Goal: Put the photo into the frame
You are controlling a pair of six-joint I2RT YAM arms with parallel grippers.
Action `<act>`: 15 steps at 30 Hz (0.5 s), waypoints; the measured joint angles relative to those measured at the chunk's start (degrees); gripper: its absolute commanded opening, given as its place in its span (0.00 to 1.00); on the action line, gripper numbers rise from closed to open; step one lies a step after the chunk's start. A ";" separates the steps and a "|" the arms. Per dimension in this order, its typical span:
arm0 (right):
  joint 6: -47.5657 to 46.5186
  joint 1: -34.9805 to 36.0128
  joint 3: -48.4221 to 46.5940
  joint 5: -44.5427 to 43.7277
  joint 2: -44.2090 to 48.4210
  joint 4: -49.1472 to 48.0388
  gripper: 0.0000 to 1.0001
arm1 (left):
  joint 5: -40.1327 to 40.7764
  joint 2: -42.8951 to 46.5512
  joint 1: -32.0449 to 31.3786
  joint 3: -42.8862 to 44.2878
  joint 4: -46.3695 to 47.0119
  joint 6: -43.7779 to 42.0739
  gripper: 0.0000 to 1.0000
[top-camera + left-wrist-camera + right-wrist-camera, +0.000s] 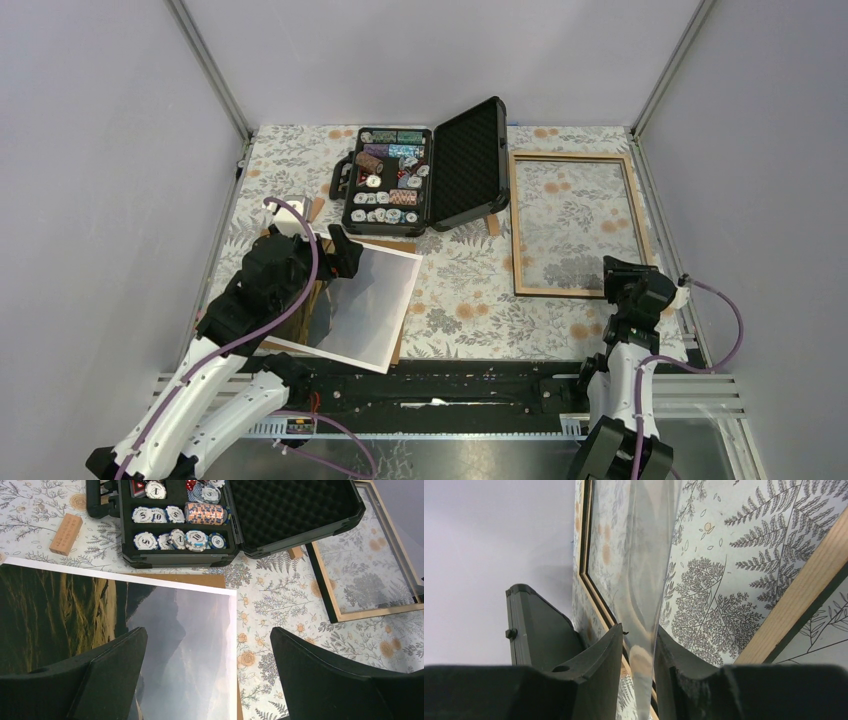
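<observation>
Holds left claw (207, 642) spread wide above the photo (370, 300) near the counter's (470, 290) left edge; has clear sheet (644, 555) at the frame's (796, 607) near edge between the fingers of right claw (639, 642).

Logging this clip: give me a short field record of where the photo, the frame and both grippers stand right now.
photo: flat at the table's left, lying on a brown board, not in the frame
frame: flat at right, light wood side up, tablecloth visible through it
left gripper: open, over the photo's back edge
right gripper: at the frame's near edge, fingers either side of a clear sheet; grip unclear
other: open poker chip case at the back
</observation>
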State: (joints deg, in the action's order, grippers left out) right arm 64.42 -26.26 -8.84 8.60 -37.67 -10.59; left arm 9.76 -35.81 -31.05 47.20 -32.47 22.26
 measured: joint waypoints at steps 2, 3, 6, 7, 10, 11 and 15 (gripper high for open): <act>0.44 0.00 0.00 -1.25 0.00 -0.11 0.36 | 0.09 -0.04 0.00 0.00 0.00 0.00 0.99; 0.57 0.00 0.02 -1.66 -0.04 -0.31 0.36 | 0.15 -0.04 0.00 0.00 0.00 0.00 0.99; 1.31 0.00 0.02 -2.14 -0.66 -2.10 0.38 | 0.22 -0.07 0.00 0.00 0.00 0.00 0.99; 1.44 0.00 -0.07 -2.14 -1.07 -2.64 0.38 | 0.24 -0.07 0.00 0.00 0.00 0.00 0.99; 1.49 0.00 -1.05 -2.14 -2.93 -3.74 0.40 | 0.42 -0.07 0.00 0.00 0.00 0.00 0.99; 1.46 0.00 -1.36 -2.16 -3.26 -3.96 0.42 | 0.48 -0.07 0.00 0.00 0.00 0.00 0.99; 1.49 0.00 -2.78 -2.38 -4.00 -4.63 0.45 | 0.68 -0.07 0.00 0.00 0.00 0.00 0.99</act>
State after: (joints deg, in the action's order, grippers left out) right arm 65.91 -26.26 -11.62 6.22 -41.67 -15.22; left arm 10.44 -35.88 -31.05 47.20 -32.47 22.26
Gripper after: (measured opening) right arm 0.429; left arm 0.987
